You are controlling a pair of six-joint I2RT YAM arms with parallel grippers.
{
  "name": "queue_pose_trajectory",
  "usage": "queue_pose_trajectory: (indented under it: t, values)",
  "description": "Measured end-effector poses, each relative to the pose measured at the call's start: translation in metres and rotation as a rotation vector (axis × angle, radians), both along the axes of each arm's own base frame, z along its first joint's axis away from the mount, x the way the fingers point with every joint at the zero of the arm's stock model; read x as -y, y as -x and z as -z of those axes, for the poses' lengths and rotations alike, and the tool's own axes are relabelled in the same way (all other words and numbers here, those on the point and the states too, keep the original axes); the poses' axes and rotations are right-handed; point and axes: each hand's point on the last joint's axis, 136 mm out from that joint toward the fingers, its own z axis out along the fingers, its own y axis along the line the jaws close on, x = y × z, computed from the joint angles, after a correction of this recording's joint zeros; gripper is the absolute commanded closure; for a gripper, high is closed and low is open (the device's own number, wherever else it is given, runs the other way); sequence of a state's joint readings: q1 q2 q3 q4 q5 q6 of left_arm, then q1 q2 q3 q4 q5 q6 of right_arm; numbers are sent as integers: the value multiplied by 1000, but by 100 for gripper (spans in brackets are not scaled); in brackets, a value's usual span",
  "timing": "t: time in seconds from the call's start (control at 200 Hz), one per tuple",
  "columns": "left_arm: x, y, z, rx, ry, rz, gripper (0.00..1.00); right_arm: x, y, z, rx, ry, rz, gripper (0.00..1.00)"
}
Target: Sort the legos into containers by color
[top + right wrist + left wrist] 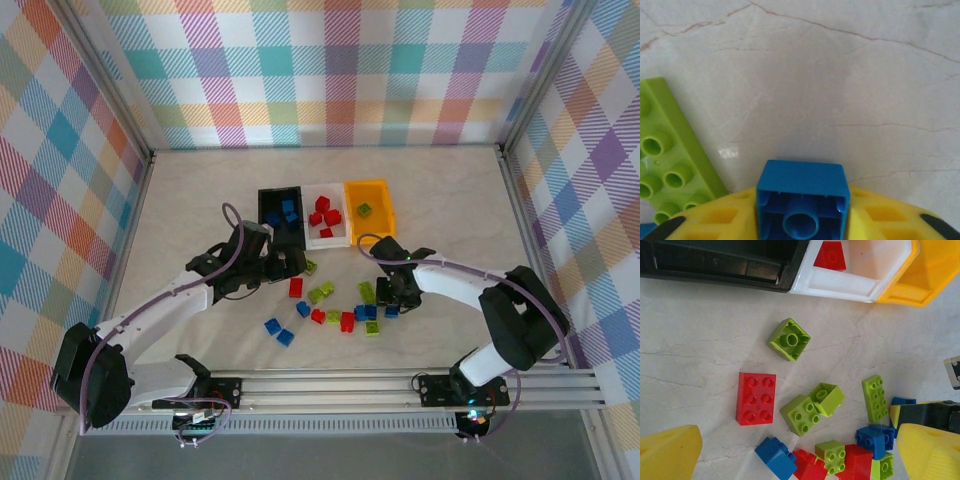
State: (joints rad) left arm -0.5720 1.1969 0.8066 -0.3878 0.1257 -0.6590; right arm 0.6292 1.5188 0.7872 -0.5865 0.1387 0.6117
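The right end effector [800,222] is gripping a blue brick [801,190]; the left end effector [290,264] is hovering wide open.

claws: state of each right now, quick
left claw: open, holding nothing
right claw: closed on a blue lego

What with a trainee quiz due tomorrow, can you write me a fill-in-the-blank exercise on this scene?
1. The lego between the right tool's fingers is ____.
2. The white container holds only ____ legos.
3. The single brick in the yellow container is ____.
4. The left tool hangs over loose legos with its jaws wide ____.
Missing words: blue; red; green; open.
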Motion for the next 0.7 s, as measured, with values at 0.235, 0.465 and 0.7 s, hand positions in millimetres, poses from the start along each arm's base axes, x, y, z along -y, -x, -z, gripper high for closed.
queue_pose_trajectory:
  t: [0.235, 0.465, 0.7]
  values:
    - [-12, 1, -7, 27, -1, -32, 0, -26, -23, -44, 109, -111, -81, 70]
    - [-39, 16, 3, 8, -38, -91, 0, -126, -83, -137, 309, -353, -252, 70]
    - [-56, 33, 10, -20, -53, -127, 0, -224, -147, -157, 357, -485, -358, 68]
